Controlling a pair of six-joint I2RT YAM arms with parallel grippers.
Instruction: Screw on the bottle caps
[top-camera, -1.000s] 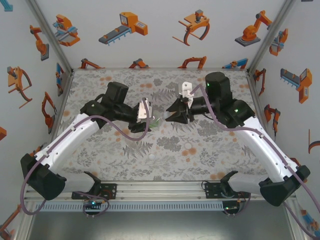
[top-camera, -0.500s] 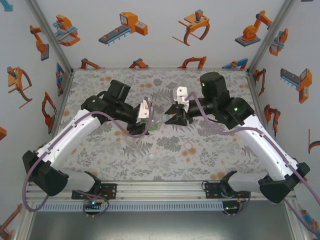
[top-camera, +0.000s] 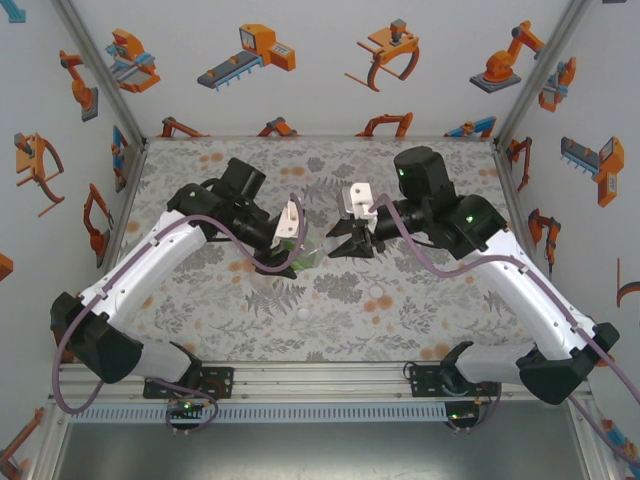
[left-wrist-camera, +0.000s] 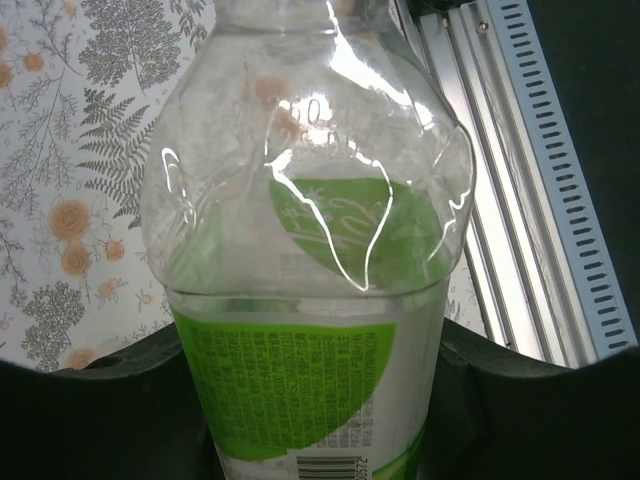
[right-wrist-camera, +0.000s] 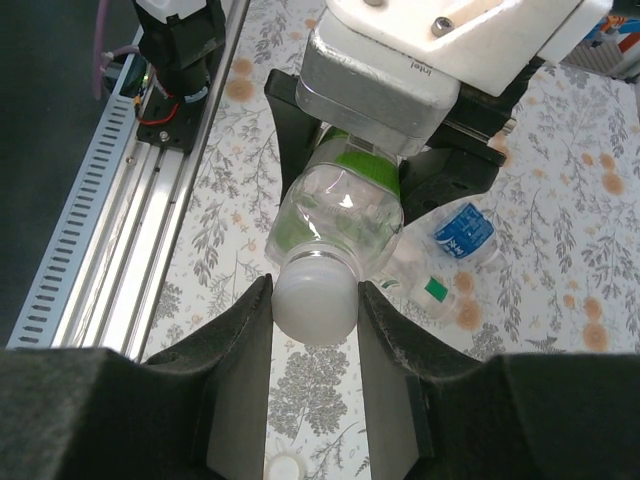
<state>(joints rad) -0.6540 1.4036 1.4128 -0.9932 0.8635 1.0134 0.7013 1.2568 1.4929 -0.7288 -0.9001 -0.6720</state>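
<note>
Where the two arms meet over the middle of the table (top-camera: 220, 300), we see the left gripper (top-camera: 292, 243) clamped round the green-labelled bottle (left-wrist-camera: 310, 300), which lies sideways in the air. We note the right gripper (right-wrist-camera: 314, 302) pinched onto the white cap (right-wrist-camera: 314, 285) at the bottle's mouth. On the table beneath lies a blue-labelled bottle (right-wrist-camera: 462, 232).

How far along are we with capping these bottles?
Done: nothing I can confirm. In hand: the left hand holds the green-labelled bottle while the right hand pinches a white cap at its neck. Left: the blue-labelled bottle lying on the table and a loose white cap.
</note>
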